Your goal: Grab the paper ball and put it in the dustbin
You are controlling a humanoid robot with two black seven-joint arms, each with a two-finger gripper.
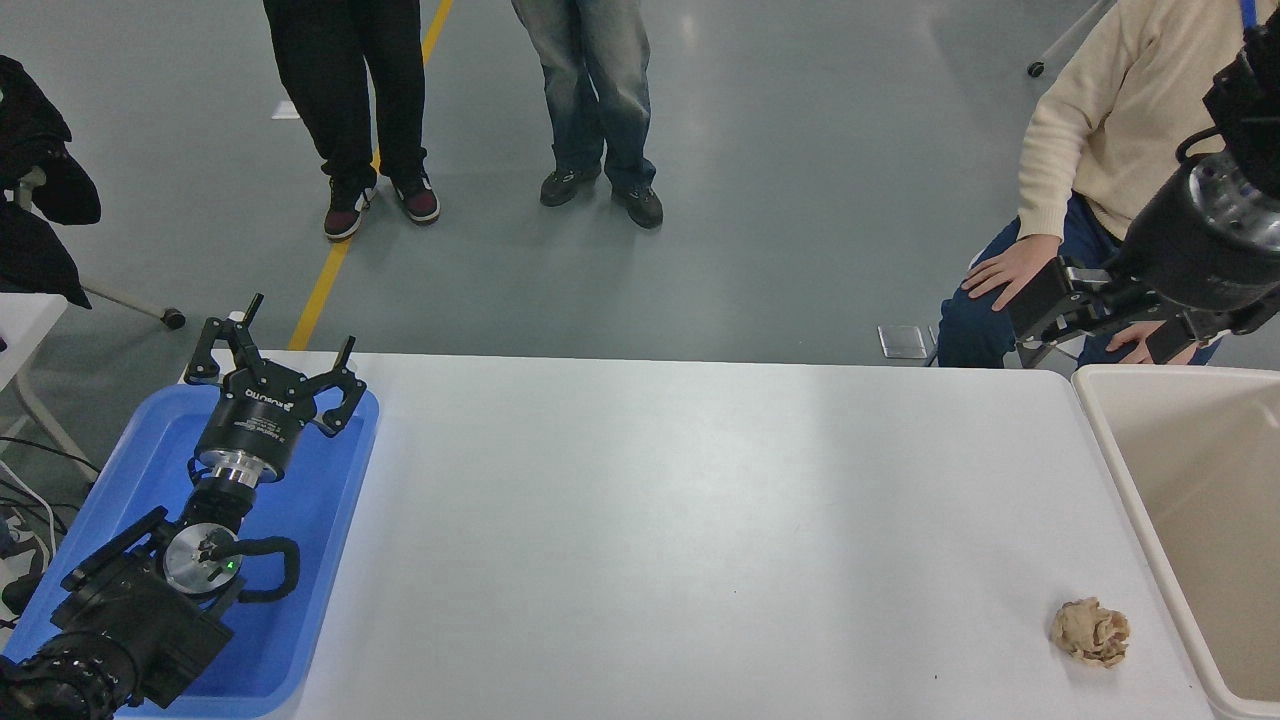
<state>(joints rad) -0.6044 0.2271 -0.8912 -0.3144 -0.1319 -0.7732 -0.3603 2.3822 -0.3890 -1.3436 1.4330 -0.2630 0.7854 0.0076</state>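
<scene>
A white table (640,520) fills the lower half of the head view, seen from above on the robot's side. The paper ball (1090,631), a small crumpled tan wad, lies on the bare tabletop at about four o'clock in the picture, near the table's near right corner and just beside the dustbin (1105,450), apart from its wall. The dustbin is a large cream plastic bin with a thick pale rim, standing at the table's right edge at three to four o'clock; the part of its inside that shows looks empty. The right gripper (1035,310) hangs raised at about two o'clock, beyond the table's far edge and well apart from the ball, holding nothing; its fingers are seen side-on against a seated person's legs, and I cannot tell how far apart they are. The left gripper (275,385) sits parked at nine o'clock over a shallow blue tray (330,560), its fingers spread wide and empty. Two more people stand on the grey floor at twelve o'clock. The pick-up appears not yet begun: the step in hand is the reach. Next, the right arm would likely need to swing back toward the camera and descend over the ball with fingers wide enough to straddle it.
</scene>
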